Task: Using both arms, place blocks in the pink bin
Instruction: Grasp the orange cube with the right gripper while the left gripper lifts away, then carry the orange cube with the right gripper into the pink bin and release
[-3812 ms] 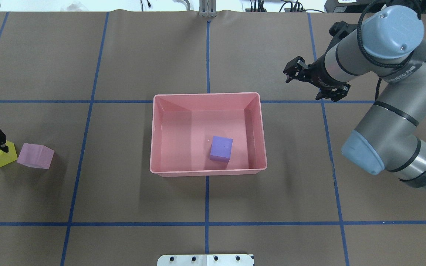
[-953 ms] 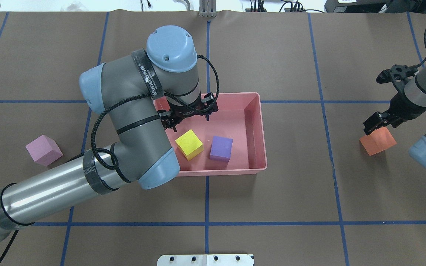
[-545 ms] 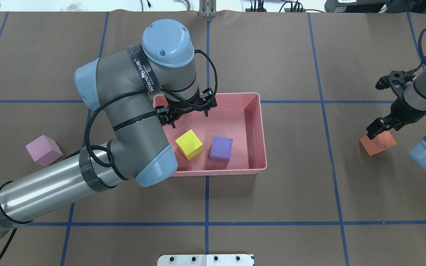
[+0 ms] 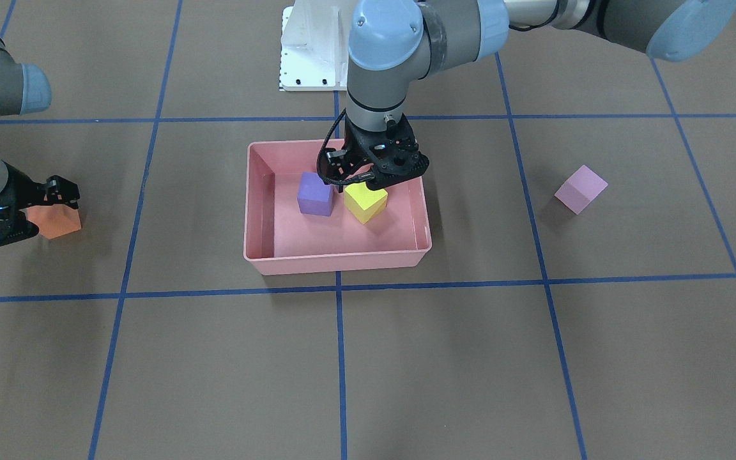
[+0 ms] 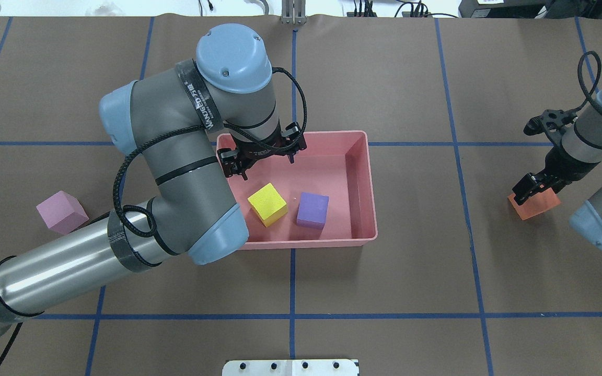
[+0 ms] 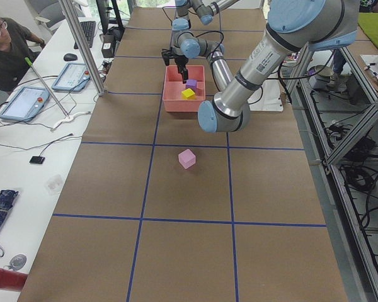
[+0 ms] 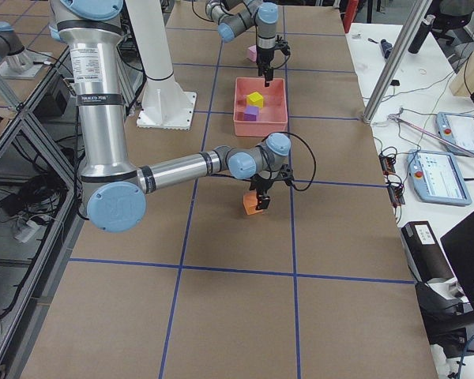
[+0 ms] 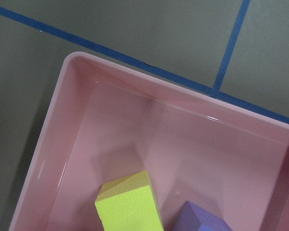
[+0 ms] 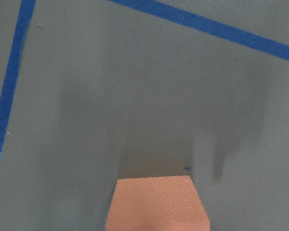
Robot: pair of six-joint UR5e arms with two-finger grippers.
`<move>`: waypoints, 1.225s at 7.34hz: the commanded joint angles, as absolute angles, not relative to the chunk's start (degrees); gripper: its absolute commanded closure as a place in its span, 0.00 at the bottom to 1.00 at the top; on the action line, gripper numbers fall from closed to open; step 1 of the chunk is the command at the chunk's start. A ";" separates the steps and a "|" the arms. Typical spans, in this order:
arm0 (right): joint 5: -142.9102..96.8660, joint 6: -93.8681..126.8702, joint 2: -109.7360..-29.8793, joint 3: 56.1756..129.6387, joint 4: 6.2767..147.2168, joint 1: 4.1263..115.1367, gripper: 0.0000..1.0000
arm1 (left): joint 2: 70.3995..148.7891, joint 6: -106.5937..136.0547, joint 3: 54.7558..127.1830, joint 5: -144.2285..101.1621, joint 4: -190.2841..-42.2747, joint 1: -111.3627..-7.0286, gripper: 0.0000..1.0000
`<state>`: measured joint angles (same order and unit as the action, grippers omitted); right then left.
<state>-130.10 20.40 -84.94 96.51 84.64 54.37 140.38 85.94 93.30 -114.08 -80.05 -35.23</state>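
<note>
The pink bin (image 5: 293,134) stands mid-table, with the yellow block (image 5: 267,203) and the purple block (image 5: 312,210) side by side on its floor. My left gripper (image 5: 268,166) hangs open and empty above the bin's far left part, just beyond the yellow block (image 4: 365,201). The left wrist view shows the bin's corner (image 8: 135,72) and both blocks. The pale pink-lilac block (image 5: 62,211) lies on the table far left. My right gripper (image 5: 533,156) is open just over the orange block (image 5: 533,204), which fills the bottom edge of the right wrist view (image 9: 158,204).
The white pedestal base (image 5: 290,367) sits at the near table edge. Blue tape lines cross the brown table cover. My left arm's wrist (image 5: 212,245) overhangs the bin's near left corner. An operator (image 6: 6,44) sits at a side bench with tablets.
The left gripper carried the yellow block from the far left into the bin, let it go, and has drawn up slightly. The right gripper swung out to the orange block and sank toward it.
</note>
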 commanded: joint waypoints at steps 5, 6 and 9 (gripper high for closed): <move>-134.36 22.83 -80.02 99.93 89.09 58.77 1.00 | 124.52 78.98 113.15 -114.78 -79.63 -40.42 0.00; -135.86 30.25 -73.80 100.37 91.91 58.80 1.00 | 117.41 74.23 116.77 -114.87 -80.24 -41.30 0.00; -135.01 59.24 -58.14 100.99 92.02 50.14 1.00 | 105.41 61.49 121.20 -117.84 -81.73 -47.61 0.00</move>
